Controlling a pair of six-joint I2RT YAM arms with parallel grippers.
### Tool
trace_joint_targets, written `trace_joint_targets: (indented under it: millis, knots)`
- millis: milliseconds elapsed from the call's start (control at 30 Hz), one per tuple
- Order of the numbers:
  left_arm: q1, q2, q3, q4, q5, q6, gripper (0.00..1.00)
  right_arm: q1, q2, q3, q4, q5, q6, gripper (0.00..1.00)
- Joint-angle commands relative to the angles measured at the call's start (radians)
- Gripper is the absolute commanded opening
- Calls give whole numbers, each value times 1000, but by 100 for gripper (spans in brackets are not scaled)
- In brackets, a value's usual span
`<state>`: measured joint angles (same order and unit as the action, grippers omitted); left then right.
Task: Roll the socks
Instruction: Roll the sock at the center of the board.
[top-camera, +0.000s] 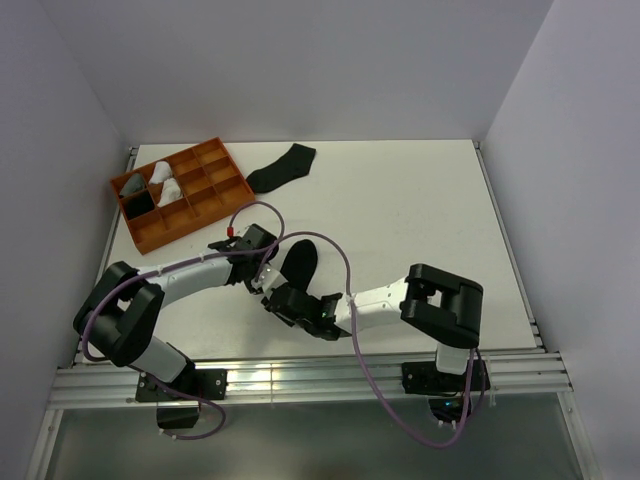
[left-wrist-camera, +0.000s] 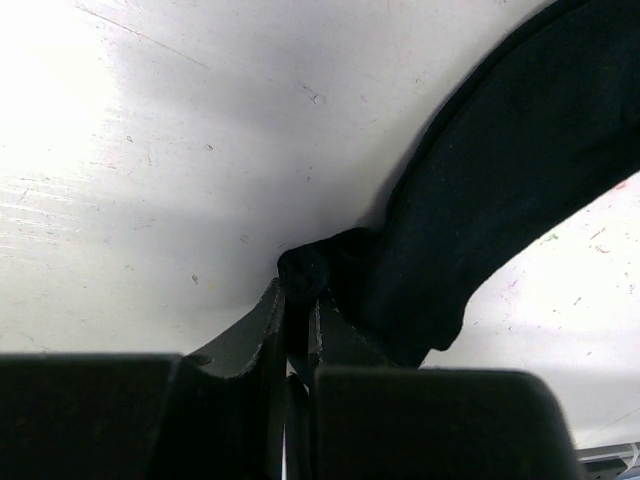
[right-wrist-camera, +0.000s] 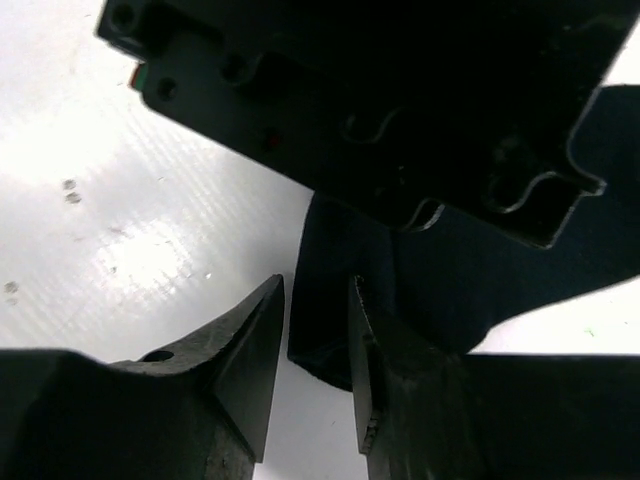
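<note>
Tray: the orange tray (top-camera: 190, 222) sits at the far left of the table (top-camera: 420, 200).
In the tray: a grey rolled sock (top-camera: 133, 184) and two white rolled socks (top-camera: 160, 172) (top-camera: 172, 190) lie in the left boxes. One more box there looks dark, but I cannot tell what is in it.
Sock to roll: the near black sock (top-camera: 300, 262) lies flat on the table between the two arms.
Left gripper (left-wrist-camera: 298, 290): closed tight, pinching the edge of the near black sock.
Right gripper (right-wrist-camera: 317, 300): its fingers stand a little apart, with the sock's end in the gap.
Only the top view shows: the tray, and the far black sock (top-camera: 283, 167) just beside it.
Only the wrist views show: the pinch up close.
In the way: the left gripper's dark body hides much of the sock in the right wrist view.
</note>
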<state>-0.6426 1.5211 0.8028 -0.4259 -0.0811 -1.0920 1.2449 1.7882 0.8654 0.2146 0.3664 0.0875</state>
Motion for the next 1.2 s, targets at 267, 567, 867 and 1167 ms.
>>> trace_joint_targets:
  millis: [267, 567, 867, 1167]
  knots:
    - [-6, 33, 41, -8, 32, 76, 6, -9, 42, 24, -61, 121, 32, 7]
    - [-3, -42, 39, -8, -34, 44, 31, -90, -49, 9, -55, -219, 129, 0]
    - [24, -140, -11, -8, -100, -46, 69, -294, -89, -11, 18, -694, 326, 0]
    - [37, -268, -163, 94, -63, -138, 72, -440, 36, -39, 230, -1060, 543, 0]
